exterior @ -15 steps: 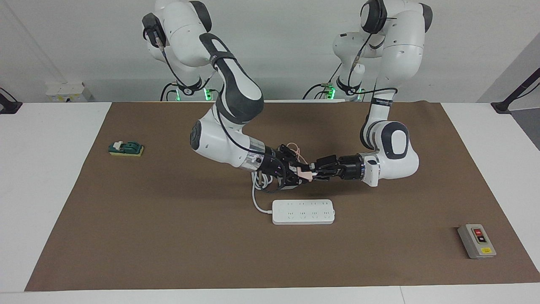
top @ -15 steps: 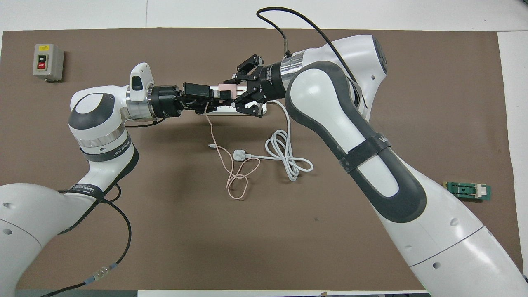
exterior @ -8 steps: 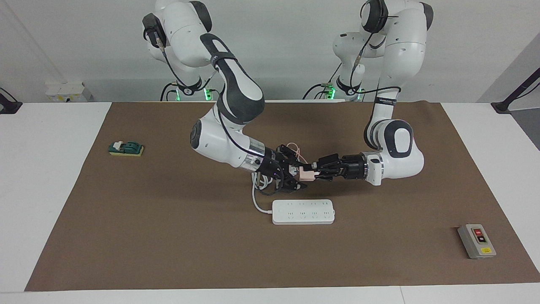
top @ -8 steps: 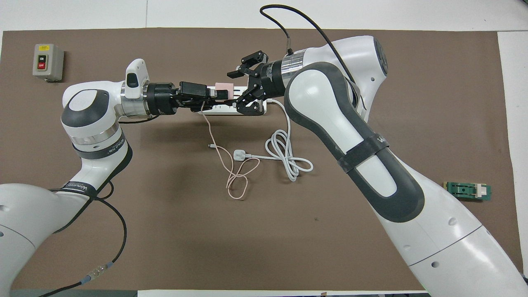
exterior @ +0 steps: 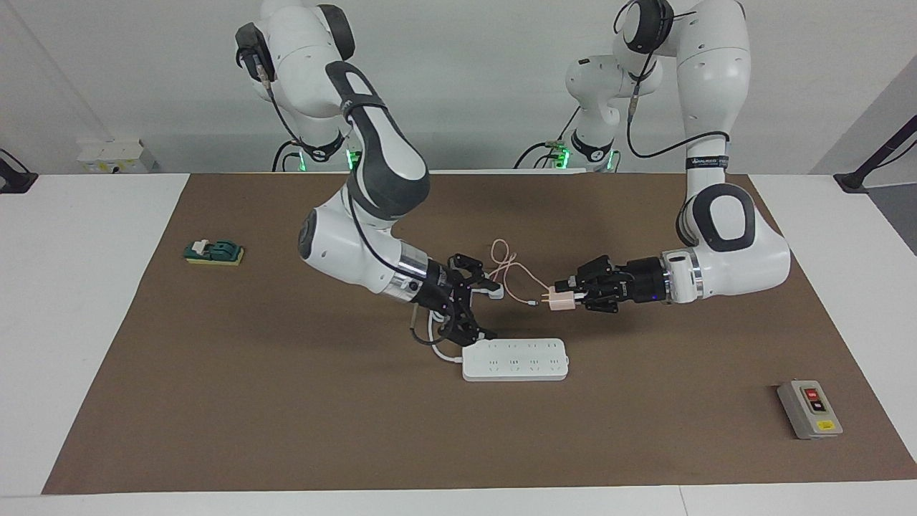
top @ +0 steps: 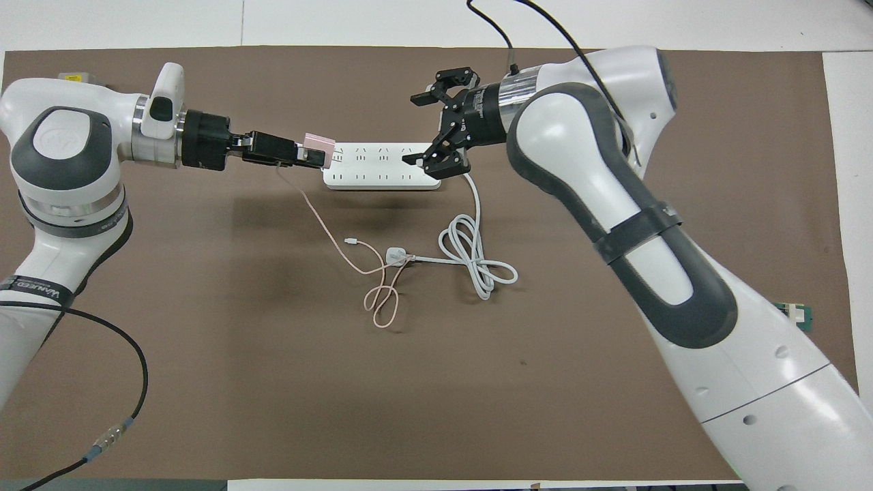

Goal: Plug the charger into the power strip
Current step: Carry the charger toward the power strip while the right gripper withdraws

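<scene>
Pink charger [exterior: 560,302] is clamped in the left gripper [exterior: 566,296] mid-table, above the power strip [exterior: 515,359], right gripper [exterior: 469,303] spread empty over its corded end, so tilted prongs could easily miss the slots and shove the unpinned strip along the table [exterior: 286,401].

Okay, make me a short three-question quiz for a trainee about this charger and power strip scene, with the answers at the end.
1. Which gripper holds the charger?
2. True or false: the charger's prongs are already seated in the power strip.
3. What is the right gripper over: A) the grey switch box, B) the corded end of the power strip, C) the green part?

Key
1. The left gripper, shut on the charger in the air, over the mat beside the strip.
2. False: the charger is held clear above the table, its prongs pointing sideways toward the right gripper.
3. B, with its fingers spread open.
</scene>
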### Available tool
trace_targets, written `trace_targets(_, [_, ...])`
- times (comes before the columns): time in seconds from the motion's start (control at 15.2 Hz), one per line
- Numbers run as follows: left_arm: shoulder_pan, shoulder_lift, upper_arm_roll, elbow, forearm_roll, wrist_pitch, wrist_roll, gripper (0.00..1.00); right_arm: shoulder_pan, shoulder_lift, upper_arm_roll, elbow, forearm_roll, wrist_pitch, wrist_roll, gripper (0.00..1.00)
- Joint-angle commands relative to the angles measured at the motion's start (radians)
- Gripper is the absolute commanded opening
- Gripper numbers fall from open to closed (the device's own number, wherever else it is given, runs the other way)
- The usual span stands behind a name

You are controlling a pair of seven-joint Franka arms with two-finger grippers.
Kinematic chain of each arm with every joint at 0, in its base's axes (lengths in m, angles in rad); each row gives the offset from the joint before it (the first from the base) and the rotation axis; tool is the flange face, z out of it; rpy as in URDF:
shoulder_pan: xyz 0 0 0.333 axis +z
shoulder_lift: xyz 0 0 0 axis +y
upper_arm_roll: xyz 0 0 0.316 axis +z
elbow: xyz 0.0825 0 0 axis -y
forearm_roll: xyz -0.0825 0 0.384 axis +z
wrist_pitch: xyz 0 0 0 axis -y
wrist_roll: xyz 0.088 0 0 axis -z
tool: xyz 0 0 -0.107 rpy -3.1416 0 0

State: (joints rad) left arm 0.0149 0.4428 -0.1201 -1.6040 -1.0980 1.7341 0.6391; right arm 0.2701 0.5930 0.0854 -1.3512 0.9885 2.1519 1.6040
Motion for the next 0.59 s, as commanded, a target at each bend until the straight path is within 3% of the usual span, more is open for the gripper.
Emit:
trace_targets(0.0, [-0.004,-0.023,0.002,0.073,0.175,0.002,0.068,0.00,-0.103,-0.048,0.010,0.006,-0.106,-0.087,0.019,1.00])
trace_targets(0.2, [-0.023,-0.024,-0.004,0.093,0.337,0.041,0.149,0.00,-0.146,-0.090,0.008,0.006,-0.226,-0.176,0.017,1.00])
trace_targets(0.33, [-0.051,-0.023,-0.009,0.099,0.456,0.053,0.233,0.00,-0.184,-0.123,0.010,0.006,-0.374,-0.245,0.002,1.00])
trace_targets(0.53, [-0.082,-0.018,-0.009,0.111,0.585,0.055,0.352,0.00,-0.225,-0.179,0.008,0.006,-0.545,-0.384,-0.146,1.00])
